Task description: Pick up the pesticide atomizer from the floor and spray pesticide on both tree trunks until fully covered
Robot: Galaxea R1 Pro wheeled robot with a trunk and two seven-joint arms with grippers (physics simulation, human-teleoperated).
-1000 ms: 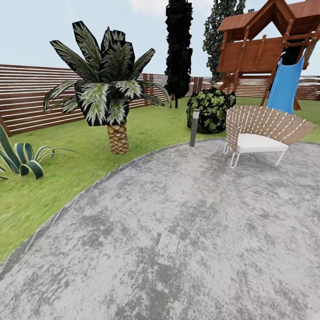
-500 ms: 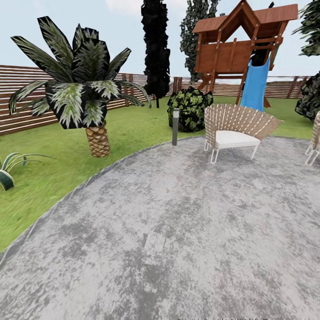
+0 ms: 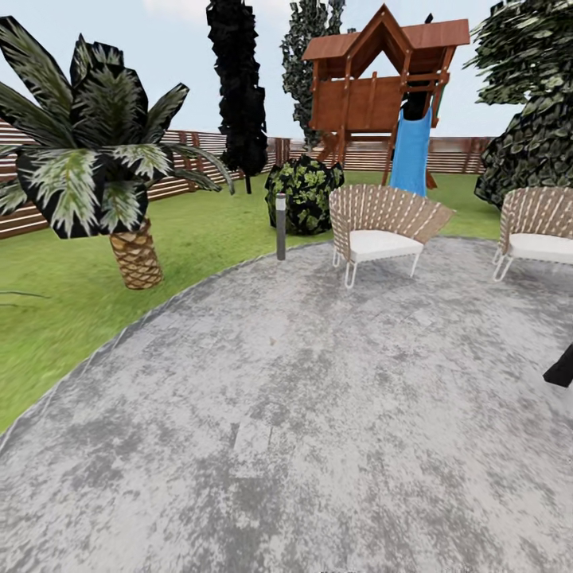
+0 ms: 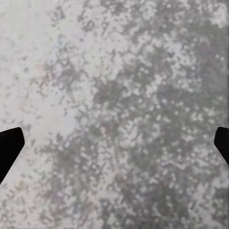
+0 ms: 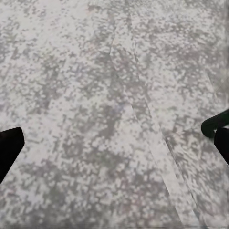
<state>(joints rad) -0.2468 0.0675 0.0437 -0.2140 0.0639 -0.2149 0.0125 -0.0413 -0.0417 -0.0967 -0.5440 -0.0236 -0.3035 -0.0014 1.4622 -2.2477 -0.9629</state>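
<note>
Head view: a round grey mottled paving (image 3: pixel 318 414) borders the garden lawn (image 3: pixel 72 286). On the grass near the paving's left edge stands a short scaly-stemmed palm (image 3: pixel 95 159); at the far edge, a low bollard light (image 3: pixel 280 226) and a rounded leafy shrub (image 3: pixel 305 193). Two woven chairs with white cushions stand on the paving's far side, one central (image 3: pixel 380 229), one at its right edge (image 3: pixel 539 231). Behind them: a wooden playhouse (image 3: pixel 382 79) with a blue slide (image 3: pixel 411 153), a near-black conifer (image 3: pixel 237 87), and a slatted fence (image 3: pixel 199 151). A dark object (image 3: pixel 562 368) of unclear identity cuts in at the right margin.

Left wrist view: left tool (image 4: pixel 114 143) over bare paving, dark fingertips (image 4: pixel 9 148) wide apart, grasping nothing.

Right wrist view: right tool (image 5: pixel 114 145) likewise spread and unladen; the paving here shows seam lines (image 5: pixel 143 109).

The atomizer's and the pale-trunked trees' locations cannot be determined.
</note>
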